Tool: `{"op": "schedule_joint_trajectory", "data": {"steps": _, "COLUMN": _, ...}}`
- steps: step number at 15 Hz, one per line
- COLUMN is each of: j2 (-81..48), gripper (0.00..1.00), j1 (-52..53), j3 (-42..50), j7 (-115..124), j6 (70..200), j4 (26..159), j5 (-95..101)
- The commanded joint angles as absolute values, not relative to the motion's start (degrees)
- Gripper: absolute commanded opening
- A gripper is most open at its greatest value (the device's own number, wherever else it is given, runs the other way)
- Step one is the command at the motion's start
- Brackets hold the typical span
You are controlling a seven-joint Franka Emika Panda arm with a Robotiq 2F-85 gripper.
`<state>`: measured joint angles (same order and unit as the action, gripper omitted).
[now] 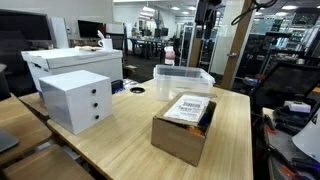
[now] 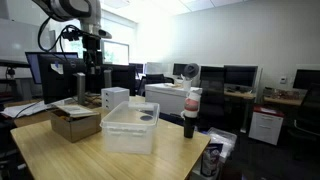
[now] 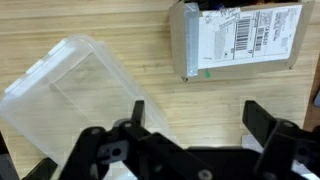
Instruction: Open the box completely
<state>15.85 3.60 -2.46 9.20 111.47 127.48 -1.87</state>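
The brown cardboard box (image 1: 178,138) stands on the wooden table near its front edge. A flap with a white printed label (image 1: 188,108) lies flat over its top, and a dark gap shows beside the flap. The box also shows in an exterior view (image 2: 74,124) and at the upper right of the wrist view (image 3: 236,42). My gripper (image 3: 196,120) is open and empty. It hangs well above the table, between the box and the clear bin. In an exterior view the gripper (image 2: 94,64) hangs above and behind the box.
A clear plastic bin (image 1: 183,77) sits behind the box and shows in the wrist view (image 3: 70,90). A white three-drawer cube (image 1: 76,100) stands to the side. A white bottle (image 2: 190,116) stands near the table edge (image 1: 245,130). Office desks and monitors surround the table.
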Motion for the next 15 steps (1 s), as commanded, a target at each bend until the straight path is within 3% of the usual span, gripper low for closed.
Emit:
{"op": "schedule_joint_trajectory", "data": {"steps": 1, "j2": 15.84, "gripper": 1.00, "j1": 3.02, "j3": -2.98, "j7": 9.07, "j6": 111.32, "j4": 127.37, "j5": -2.02}}
{"op": "schedule_joint_trajectory", "data": {"steps": 15, "j2": 16.10, "gripper": 1.00, "j1": 2.68, "j3": -2.43, "j7": 8.97, "j6": 112.18, "j4": 130.94, "j5": -2.42}}
